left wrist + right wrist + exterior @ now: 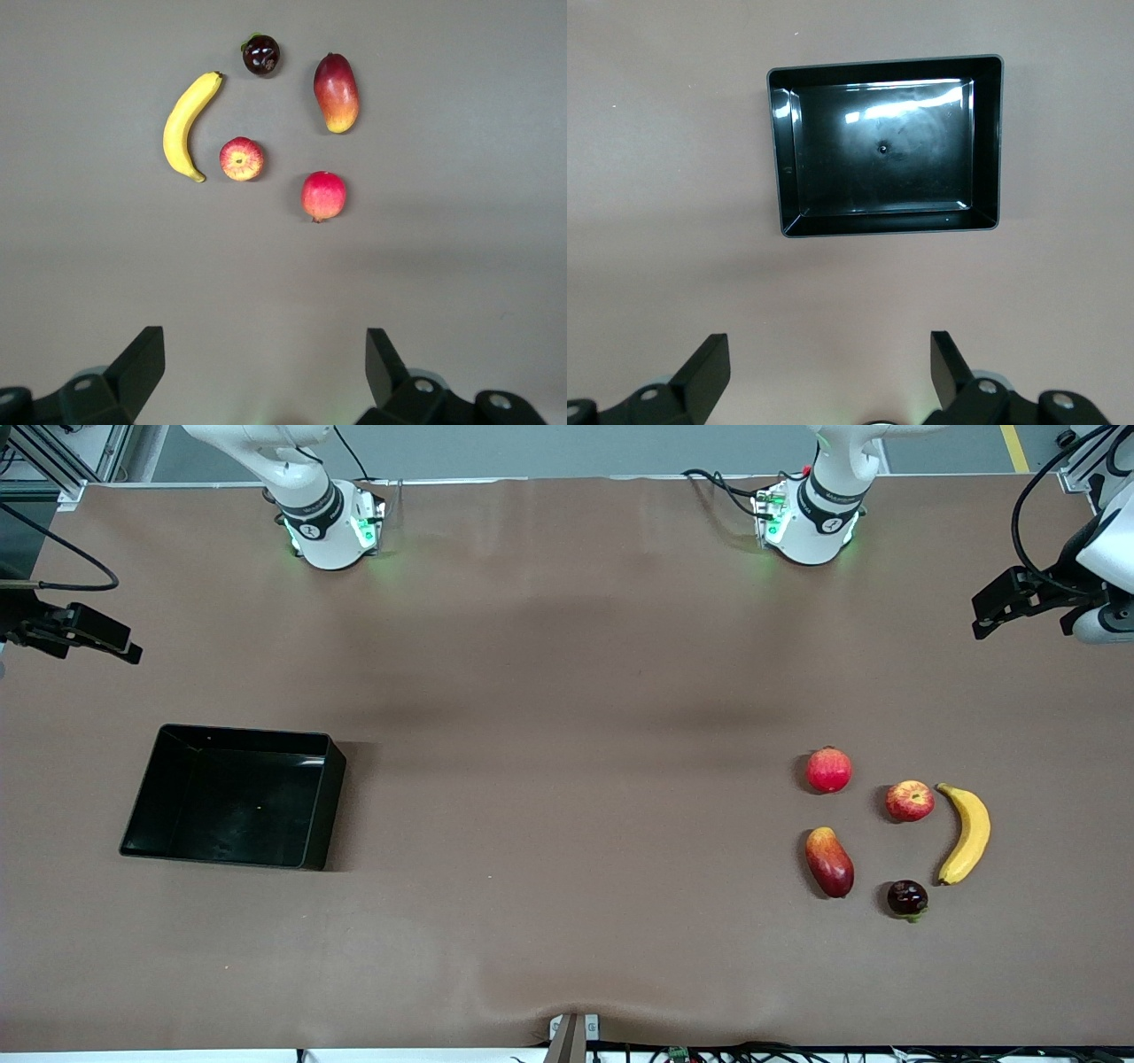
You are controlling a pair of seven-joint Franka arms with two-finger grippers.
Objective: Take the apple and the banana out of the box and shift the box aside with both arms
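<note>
The yellow banana (pixel 967 833) and the small streaked red apple (pixel 910 801) lie side by side on the table toward the left arm's end. They also show in the left wrist view, the banana (pixel 189 124) and the apple (pixel 241 159). The empty black tray (pixel 230 797) sits toward the right arm's end and shows in the upper middle of the right wrist view (pixel 886 150). My left gripper (pixel 266 354) is open and empty, high over bare table short of the fruits. My right gripper (pixel 831 354) is open and empty, high over bare table short of the tray.
A plain red round fruit (pixel 828 770), an oval red-yellow mango (pixel 829 862) and a small dark fruit (pixel 907 898) lie around the apple. The brown table between the tray and the fruits is bare. Both arm bases stand along the table edge farthest from the front camera.
</note>
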